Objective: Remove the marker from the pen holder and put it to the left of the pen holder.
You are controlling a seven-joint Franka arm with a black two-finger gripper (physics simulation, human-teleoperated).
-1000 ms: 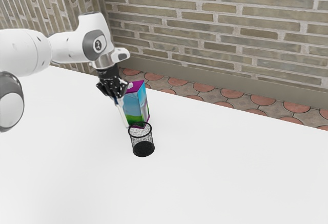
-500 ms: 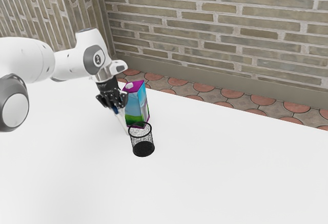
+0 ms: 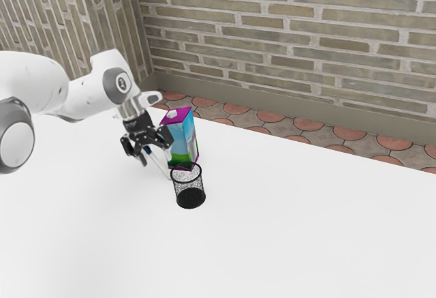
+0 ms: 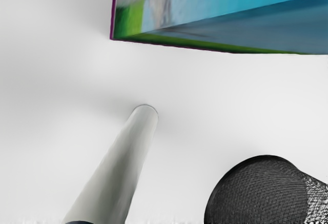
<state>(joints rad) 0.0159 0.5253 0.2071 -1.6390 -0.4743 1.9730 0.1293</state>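
My gripper (image 3: 155, 154) is low over the table in the exterior view, on the arm's side of the pen holder, its two fingers spread apart. The marker (image 3: 160, 164) slants down between them, dark blue upper end near the hand and pale lower end beside the holder, outside it. The black mesh pen holder (image 3: 189, 187) stands upright. In the wrist view the marker's pale barrel (image 4: 119, 170) runs away from the hand, with the pen holder (image 4: 256, 196) to one side of it. Whether the marker's tip touches the table is hard to tell.
A colourful carton (image 3: 180, 139) with a purple top stands close behind the pen holder in the exterior view, near the hand; its side (image 4: 215, 3) also appears in the wrist view. The white table (image 3: 272, 236) extends around them, with a brick wall beyond.
My hand has come down and tilted, moving slightly toward the exterior view's left. The fingers have opened around the marker, which has lowered and leans more. Pen holder and carton have stayed put.
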